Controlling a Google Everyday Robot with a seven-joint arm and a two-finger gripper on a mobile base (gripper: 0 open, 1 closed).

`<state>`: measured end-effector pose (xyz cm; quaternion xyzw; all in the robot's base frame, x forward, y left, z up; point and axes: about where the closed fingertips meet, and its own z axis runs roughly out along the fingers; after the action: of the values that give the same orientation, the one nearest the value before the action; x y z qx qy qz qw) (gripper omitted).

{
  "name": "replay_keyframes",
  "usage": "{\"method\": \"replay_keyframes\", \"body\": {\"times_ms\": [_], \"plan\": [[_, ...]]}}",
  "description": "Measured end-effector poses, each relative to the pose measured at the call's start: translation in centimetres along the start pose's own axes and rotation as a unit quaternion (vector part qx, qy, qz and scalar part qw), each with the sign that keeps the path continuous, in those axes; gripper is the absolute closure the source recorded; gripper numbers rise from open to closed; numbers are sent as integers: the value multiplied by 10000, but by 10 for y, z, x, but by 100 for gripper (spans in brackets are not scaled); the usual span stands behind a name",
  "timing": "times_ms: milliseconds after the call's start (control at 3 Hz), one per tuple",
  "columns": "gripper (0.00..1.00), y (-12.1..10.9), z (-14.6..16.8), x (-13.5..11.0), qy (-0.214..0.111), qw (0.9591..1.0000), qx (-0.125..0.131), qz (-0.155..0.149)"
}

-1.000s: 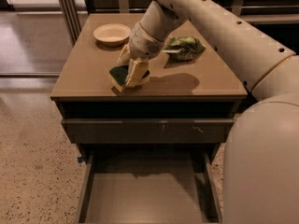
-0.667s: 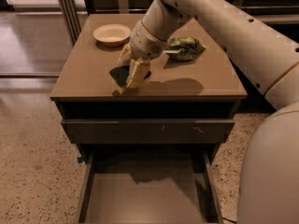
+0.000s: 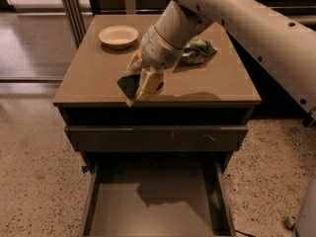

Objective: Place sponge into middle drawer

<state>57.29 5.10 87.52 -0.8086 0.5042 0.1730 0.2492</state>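
Sponge is hanging in the gripper (image 3: 142, 89) at the cabinet (image 3: 207, 90) top's front edge!
The fingers are pinching tight on the sponge (image 3: 129, 86), with the open middle drawer (image 3: 158, 216) waiting below. It's looking light and squashy, so I'm judging a pinch across the foam body safest.

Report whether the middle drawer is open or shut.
Open: the drawer is pulled out, its bare floor showing. The gripper holds the sponge over the tabletop's front edge.
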Motion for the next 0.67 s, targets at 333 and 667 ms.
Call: {"method": "replay_keyframes", "body": {"times_ms": [333, 667], "plan": [[100, 39, 1, -7, -93, 9999, 66, 7], [100, 41, 1, -8, -89, 9999, 64, 4]]}}
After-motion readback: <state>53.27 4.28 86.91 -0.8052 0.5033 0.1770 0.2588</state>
